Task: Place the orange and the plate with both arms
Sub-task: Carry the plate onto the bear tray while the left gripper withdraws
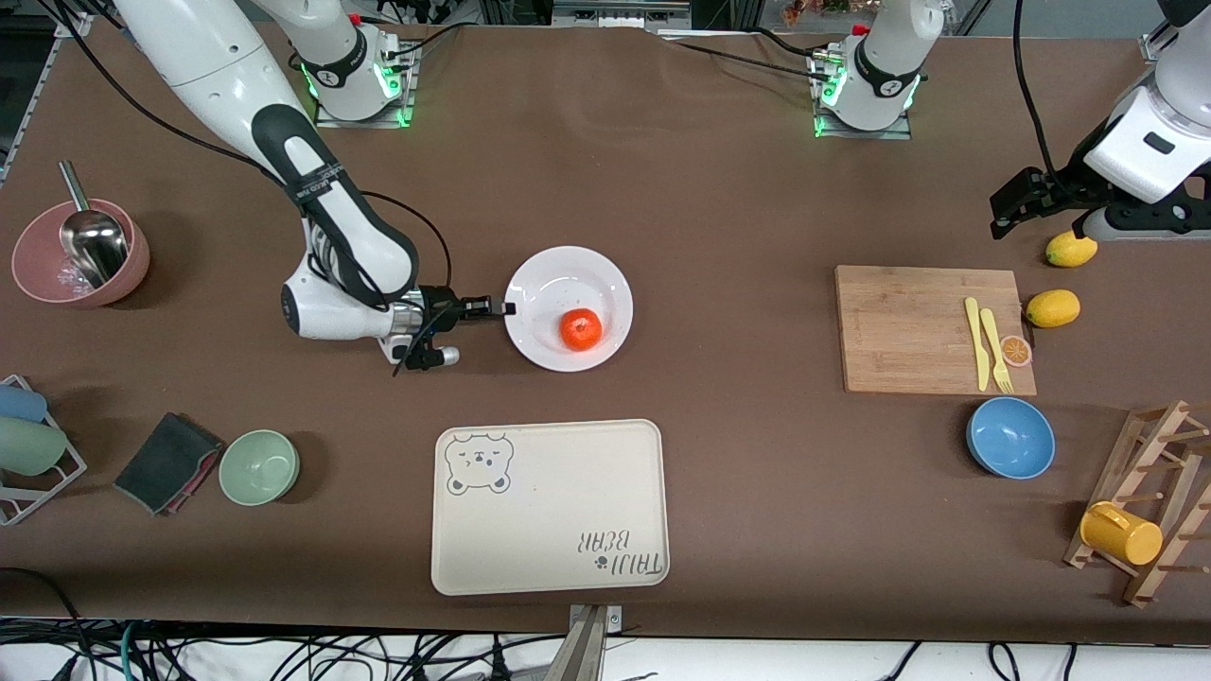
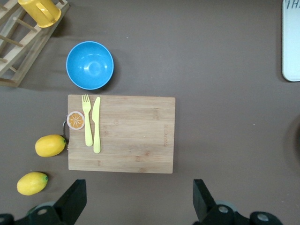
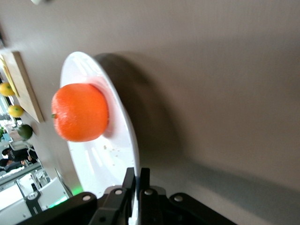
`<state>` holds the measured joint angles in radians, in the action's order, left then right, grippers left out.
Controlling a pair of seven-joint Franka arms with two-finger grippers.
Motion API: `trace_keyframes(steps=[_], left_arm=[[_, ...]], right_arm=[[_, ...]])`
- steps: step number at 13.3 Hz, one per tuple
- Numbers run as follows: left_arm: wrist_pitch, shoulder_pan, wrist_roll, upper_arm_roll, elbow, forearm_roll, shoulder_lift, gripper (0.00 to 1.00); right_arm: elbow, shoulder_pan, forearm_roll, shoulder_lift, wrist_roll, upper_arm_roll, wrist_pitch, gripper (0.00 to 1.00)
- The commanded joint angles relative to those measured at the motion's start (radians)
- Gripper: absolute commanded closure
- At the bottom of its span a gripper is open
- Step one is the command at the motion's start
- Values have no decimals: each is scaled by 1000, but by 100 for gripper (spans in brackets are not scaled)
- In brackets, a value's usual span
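1. While the orange [image 1: 581, 329] sits in the plate [image 1: 541, 284] mid-table, the right claw [image 1: 506, 307] pinches the plate's rim.
2. Left claw [image 1: 1007, 210], fingers spread, waits over the lemons [image 1: 1070, 250].
3. Likely next: carry the plate level toward the tray [image 1: 558, 492].

We see the orange [image 1: 581, 329] sitting on the plate [image 1: 553, 279] mid-table, with the right gripper [image 1: 508, 307] pinching the plate's rim at the edge toward the right arm's end, and the bear tray [image 1: 568, 492] lying nearer the front camera than the plate. Toward the left arm's end we find the cutting board [image 1: 908, 331] carrying a knife [image 1: 974, 342], a fork [image 1: 994, 348] and an orange slice [image 1: 1016, 351] at its edge, two lemons [image 1: 1053, 308] just beside it and the bowl [image 1: 1010, 438] nearer the camera. The left gripper [image 1: 1005, 210] waits up over that end of the table, near the farther lemon [image 1: 1071, 249].
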<state>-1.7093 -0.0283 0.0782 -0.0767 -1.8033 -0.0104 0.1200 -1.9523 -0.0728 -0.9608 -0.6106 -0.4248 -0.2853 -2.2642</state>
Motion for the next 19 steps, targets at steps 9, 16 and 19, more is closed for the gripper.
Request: trace_keyframes(steps=[9, 16, 19], left_arm=[[106, -16, 15, 32, 116, -52, -58, 0], [174, -18, 5, 32, 209, 10, -118, 0], [177, -22, 2, 29, 260, 18, -146, 0]], right_arm=[[419, 105, -9, -181, -25, -2, 71, 100], [755, 113, -10, -463, -40, -2, 32, 100], [788, 108, -9, -505, -41, -2, 12, 100]])
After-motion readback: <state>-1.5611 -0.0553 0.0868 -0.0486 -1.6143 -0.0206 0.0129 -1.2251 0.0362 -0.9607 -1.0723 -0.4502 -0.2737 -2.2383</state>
